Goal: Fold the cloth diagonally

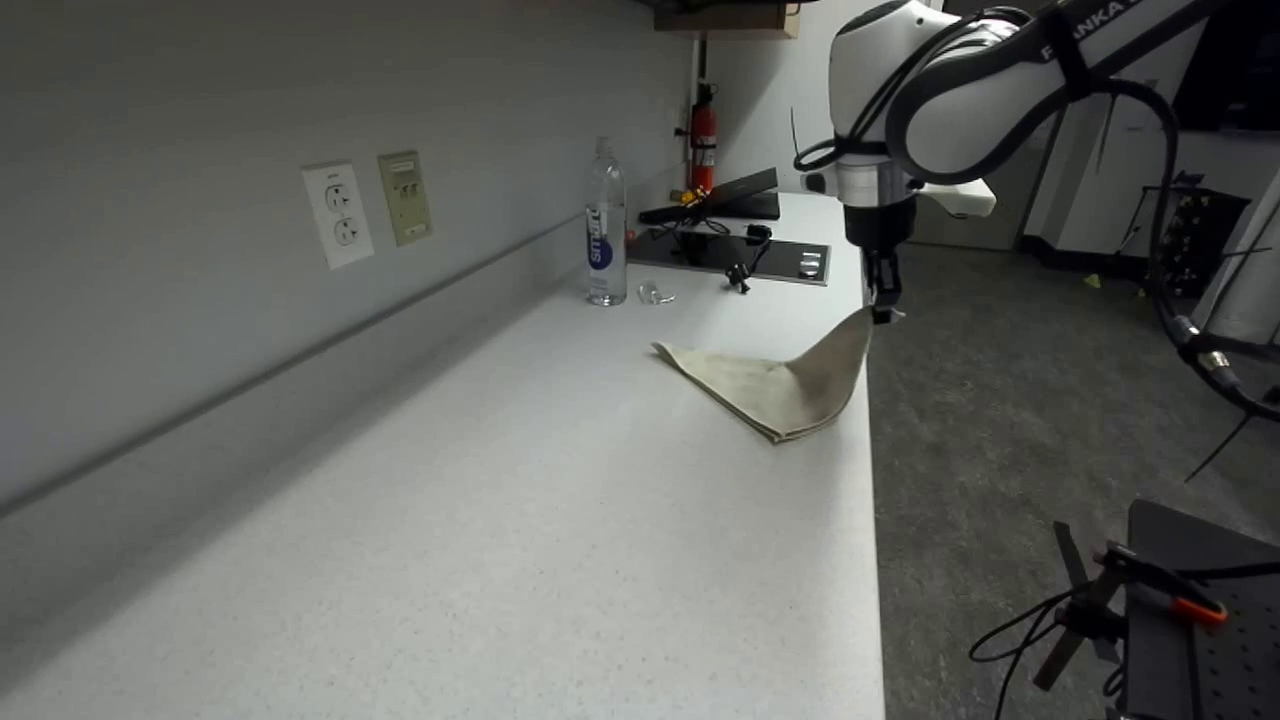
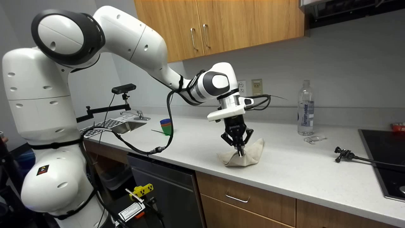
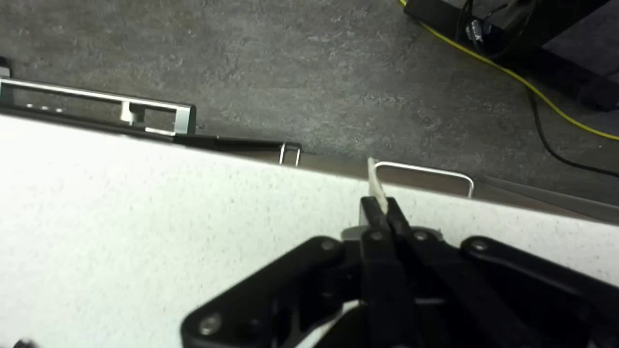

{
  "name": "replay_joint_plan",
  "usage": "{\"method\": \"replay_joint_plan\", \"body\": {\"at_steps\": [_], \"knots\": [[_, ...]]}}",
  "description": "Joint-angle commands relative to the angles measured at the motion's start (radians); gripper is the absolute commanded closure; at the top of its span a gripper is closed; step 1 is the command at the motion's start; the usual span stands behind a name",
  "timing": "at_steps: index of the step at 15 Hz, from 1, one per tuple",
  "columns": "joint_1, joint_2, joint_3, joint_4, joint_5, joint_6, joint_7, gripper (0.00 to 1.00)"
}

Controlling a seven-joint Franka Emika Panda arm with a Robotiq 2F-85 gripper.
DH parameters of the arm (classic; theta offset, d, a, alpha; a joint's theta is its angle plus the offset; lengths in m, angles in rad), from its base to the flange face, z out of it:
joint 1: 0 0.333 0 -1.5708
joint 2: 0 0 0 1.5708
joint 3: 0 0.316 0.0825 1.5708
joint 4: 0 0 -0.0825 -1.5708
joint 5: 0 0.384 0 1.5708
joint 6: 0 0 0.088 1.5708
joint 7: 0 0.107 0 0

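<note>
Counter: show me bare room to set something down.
Free: counter between the cups and the cloth, backed by the backsplash; a smaller patch between cloth, clear plastic piece and black fitting. Crowded: toward the cooktop, where bottle and both pieces sit, and at the cloth, gripped by the tool.

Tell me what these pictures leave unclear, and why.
Most of the beige folded fabric cloth: hidden in the wrist view by the black two-fingered claw.
Fine print on the clear plastic bottle: too small in both exterior views.
Foot of the white jointed robot arm: cut off by an exterior view's bottom edge.
Dark object, wrist view's bottom-left corner: blurred and cut off by the edge.
</note>
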Motion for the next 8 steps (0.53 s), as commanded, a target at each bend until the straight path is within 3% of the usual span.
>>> {"method": "replay_joint_plan", "body": {"at_steps": [1, 8], "knots": [[0.013, 0.067, 0.027, 0.121, 0.025, -0.034, -0.066, 0.99], [0.01, 0.219, 0.056, 0.3, 0.047, -0.013, -0.058, 0.99]]}}
